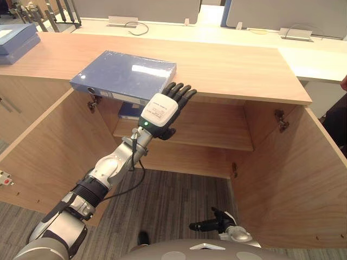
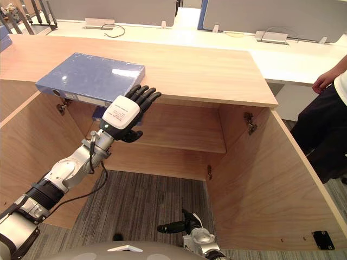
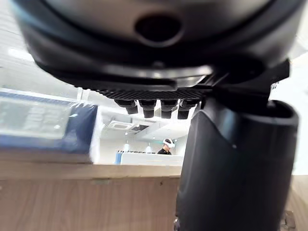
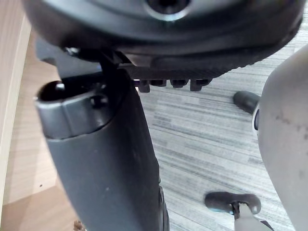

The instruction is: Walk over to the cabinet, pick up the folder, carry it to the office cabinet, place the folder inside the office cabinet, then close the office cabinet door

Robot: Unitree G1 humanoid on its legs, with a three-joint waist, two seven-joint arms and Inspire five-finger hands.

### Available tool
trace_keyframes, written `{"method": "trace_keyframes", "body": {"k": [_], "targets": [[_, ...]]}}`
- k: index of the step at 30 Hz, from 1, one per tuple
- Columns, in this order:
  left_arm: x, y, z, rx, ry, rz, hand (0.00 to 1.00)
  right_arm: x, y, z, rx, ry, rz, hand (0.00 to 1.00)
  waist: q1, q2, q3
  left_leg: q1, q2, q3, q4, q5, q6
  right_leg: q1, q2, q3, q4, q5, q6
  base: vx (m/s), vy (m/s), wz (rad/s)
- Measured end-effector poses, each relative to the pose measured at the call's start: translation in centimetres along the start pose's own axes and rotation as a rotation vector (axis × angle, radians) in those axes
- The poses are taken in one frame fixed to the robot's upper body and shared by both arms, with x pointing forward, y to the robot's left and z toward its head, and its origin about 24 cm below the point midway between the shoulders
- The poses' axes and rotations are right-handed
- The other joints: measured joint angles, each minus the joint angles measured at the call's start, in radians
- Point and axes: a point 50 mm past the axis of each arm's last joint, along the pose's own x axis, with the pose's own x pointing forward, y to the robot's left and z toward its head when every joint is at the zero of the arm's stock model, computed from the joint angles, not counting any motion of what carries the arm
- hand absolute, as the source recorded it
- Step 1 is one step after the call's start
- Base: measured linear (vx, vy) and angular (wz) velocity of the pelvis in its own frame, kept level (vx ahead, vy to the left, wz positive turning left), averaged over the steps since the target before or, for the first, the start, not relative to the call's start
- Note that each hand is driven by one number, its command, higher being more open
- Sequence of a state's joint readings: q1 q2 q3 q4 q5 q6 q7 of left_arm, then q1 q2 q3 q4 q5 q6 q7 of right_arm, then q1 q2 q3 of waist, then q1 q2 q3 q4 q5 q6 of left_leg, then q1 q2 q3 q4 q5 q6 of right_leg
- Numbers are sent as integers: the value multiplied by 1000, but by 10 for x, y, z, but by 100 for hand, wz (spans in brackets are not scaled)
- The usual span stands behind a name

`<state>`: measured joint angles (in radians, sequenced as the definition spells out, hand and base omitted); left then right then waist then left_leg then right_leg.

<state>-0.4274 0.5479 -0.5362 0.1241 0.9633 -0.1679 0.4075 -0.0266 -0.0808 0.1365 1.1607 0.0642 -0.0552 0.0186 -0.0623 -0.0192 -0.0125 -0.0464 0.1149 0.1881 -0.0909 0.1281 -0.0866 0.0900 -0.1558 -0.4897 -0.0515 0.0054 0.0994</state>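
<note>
A blue folder [image 1: 126, 76] lies flat on the wooden cabinet top [image 1: 227, 67], its spine hanging slightly over the front edge. My left hand [image 1: 161, 111] is raised in front of the open cabinet, fingers straight, their tips just to the right of the folder's near right corner; it holds nothing. In the left wrist view the folder [image 3: 43, 127] sits on the top's edge beside the straight fingers [image 3: 159, 108]. My right hand [image 1: 217, 222] hangs low over the carpet, open and holding nothing.
Both cabinet doors [image 1: 43, 151] [image 1: 295, 179] stand wide open, with a shelf [image 1: 211, 132] inside. Another blue folder [image 1: 130, 111] lies on that shelf. More blue folders [image 1: 16, 40] are stacked at the top's far left. A person [image 2: 331, 119] stands at the right.
</note>
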Motion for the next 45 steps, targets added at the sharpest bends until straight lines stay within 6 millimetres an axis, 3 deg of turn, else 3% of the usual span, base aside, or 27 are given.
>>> {"method": "trace_keyframes", "body": {"k": [2, 7, 11, 14, 18, 25, 30, 37, 45], "targets": [[9, 22, 18, -18, -81, 107, 100, -1, -4, -5, 18, 11, -17, 100, 1, 5, 3, -1, 1, -3, 0, 0, 0, -2, 0, -1, 6, -2, -3, 0, 0, 0], [16, 57, 58, -110, -249, 282, 100, -1, -6, -5, 24, 12, -25, 100, 3, 17, 1, -2, 3, -16, 0, 3, 4, -7, 0, -7, 25, -8, -11, -26, 3, 4], [11, 67, 91, -192, -420, 319, 100, -2, -10, -6, 16, 16, -34, 100, 5, 29, -6, -18, 2, -30, -1, 13, 9, -19, -2, -18, 31, -9, -12, -54, 7, 9], [10, 71, 100, -251, -459, 335, 100, -2, -10, -6, -4, 17, -31, 100, 5, 31, -9, -17, 3, -33, -1, 16, 9, -18, -2, -22, 29, -8, -11, -38, 1, 4], [11, 69, 97, -272, -442, 327, 100, -2, -10, -7, -6, 20, -29, 100, 6, 29, -10, -17, 3, -34, -1, 19, 11, -18, -2, -22, 30, -6, -7, -8, 1, 0], [15, 31, 61, -210, -240, 170, 100, -2, -9, -7, -20, 21, -22, 100, 4, 25, -11, -22, 4, -35, -1, 23, 12, -23, -3, -22, 30, -3, -3, 0, 0, 0], [17, 34, 39, -156, -133, 184, 100, -2, -8, -7, -17, 19, -17, 100, 4, 17, -14, -38, 3, -30, 0, 25, 13, -37, -2, -17, 31, 3, -6, 9, 5, -2], [18, 22, 13, -42, -71, 104, 100, -2, -8, -6, -11, 16, -14, 100, -1, 14, -16, -33, 11, -15, -1, 26, 12, -43, 2, 0, 34, 7, -11, -19, -5, -7], [16, 23, 0, 29, -42, 85, 100, -3, -10, -8, 16, 8, -24, 100, 2, 13, -16, -33, 16, -13, -1, 28, 11, -46, 2, 3, 33, 9, -12, -9, -7, -1]]}}
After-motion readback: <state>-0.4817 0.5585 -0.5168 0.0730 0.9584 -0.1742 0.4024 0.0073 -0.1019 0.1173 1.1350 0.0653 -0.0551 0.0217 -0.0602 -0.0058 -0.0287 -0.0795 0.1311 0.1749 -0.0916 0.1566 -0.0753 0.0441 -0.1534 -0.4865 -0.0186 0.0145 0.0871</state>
